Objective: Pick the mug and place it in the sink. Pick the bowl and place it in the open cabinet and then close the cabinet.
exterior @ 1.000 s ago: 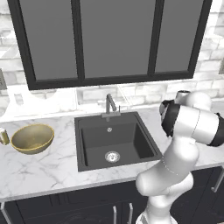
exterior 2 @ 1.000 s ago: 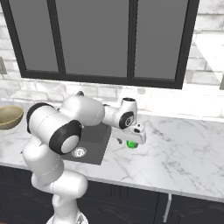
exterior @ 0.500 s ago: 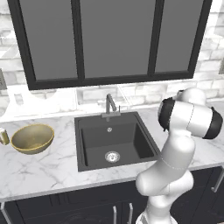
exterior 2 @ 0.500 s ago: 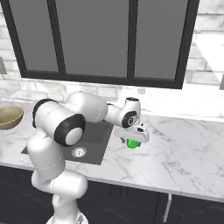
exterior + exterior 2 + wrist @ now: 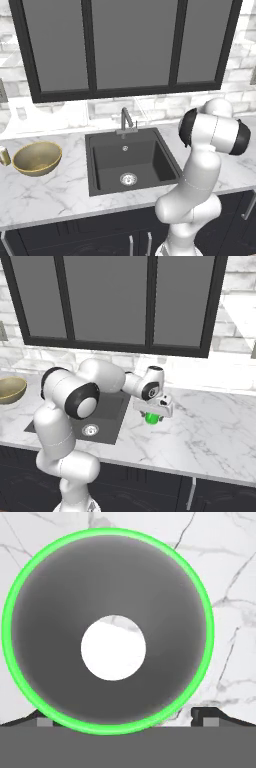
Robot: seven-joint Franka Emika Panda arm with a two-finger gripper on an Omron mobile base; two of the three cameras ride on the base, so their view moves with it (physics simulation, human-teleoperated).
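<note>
The small bright green mug point(image 5: 151, 419) stands upright on the marble counter just right of the sink point(image 5: 111, 415). My gripper point(image 5: 153, 409) hangs directly over it, pointing down. In the hand view the mug point(image 5: 110, 577) is seen from above, very close, with its green rim between my open gripper point(image 5: 125, 719). One fingertip is at each side, outside the rim. The olive-gold bowl point(image 5: 37, 158) sits on the counter left of the black sink point(image 5: 150, 160). No open cabinet is in view.
A grey faucet point(image 5: 125, 121) rises behind the basin. Glass-fronted wall cabinets point(image 5: 130, 45) hang above the counter. A small brass cylinder point(image 5: 4, 156) stands left of the bowl. Bare marble counter point(image 5: 215, 426) stretches right of the mug.
The hand has moved a little right over the mug and the arm's elbow has shifted. The jaws stay wide. Mug and bowl have not moved.
</note>
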